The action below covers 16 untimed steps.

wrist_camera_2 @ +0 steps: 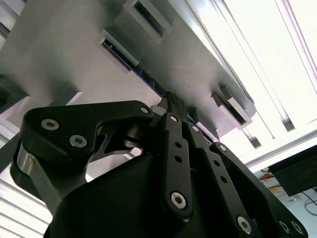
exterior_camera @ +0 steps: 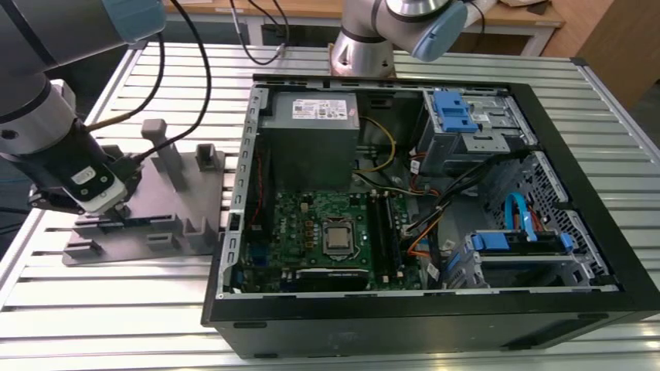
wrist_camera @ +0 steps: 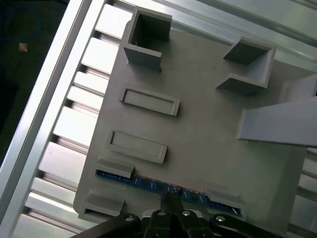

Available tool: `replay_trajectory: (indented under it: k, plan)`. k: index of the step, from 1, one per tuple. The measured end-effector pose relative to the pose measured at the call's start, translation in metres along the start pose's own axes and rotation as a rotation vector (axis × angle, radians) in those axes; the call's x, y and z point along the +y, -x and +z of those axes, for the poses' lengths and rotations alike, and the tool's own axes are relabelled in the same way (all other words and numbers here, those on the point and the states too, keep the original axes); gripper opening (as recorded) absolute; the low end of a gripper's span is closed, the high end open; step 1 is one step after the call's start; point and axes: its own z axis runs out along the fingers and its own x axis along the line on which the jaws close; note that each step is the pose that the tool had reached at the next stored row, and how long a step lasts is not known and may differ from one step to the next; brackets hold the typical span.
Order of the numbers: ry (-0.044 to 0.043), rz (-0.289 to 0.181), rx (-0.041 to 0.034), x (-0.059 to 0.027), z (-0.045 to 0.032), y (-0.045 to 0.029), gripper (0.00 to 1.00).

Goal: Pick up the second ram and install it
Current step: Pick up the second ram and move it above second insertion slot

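Note:
The second ram [wrist_camera: 143, 183] is a thin blue strip standing on edge in a slot of the grey moulded plate [wrist_camera: 198, 129], held between two low blocks. In both wrist views my gripper [wrist_camera: 171, 195] is down at the middle of the strip, its black fingertips [wrist_camera_2: 174, 105] pinched together on the ram's top edge [wrist_camera_2: 148, 78]. In the exterior view the gripper [exterior_camera: 122, 213] sits low over the near end of the plate [exterior_camera: 175, 232], at the exterior view's left of the open computer case. The green motherboard [exterior_camera: 330, 212] lies inside the case.
Upright grey posts [exterior_camera: 165, 151] rise from the plate close behind the gripper. The black computer case [exterior_camera: 433, 309] lies open on the slatted metal table [exterior_camera: 124, 309], with cables, a power supply [exterior_camera: 309, 131] and blue drive brackets [exterior_camera: 454, 112] inside. A second robot base [exterior_camera: 363, 46] stands behind.

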Motion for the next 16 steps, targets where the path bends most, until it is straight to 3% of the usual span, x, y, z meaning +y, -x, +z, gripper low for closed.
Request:
replay_trajectory:
  k: [16]
  plan:
    - [0.0035,-0.147,0.0065,0.0,0.0,0.0,0.07]
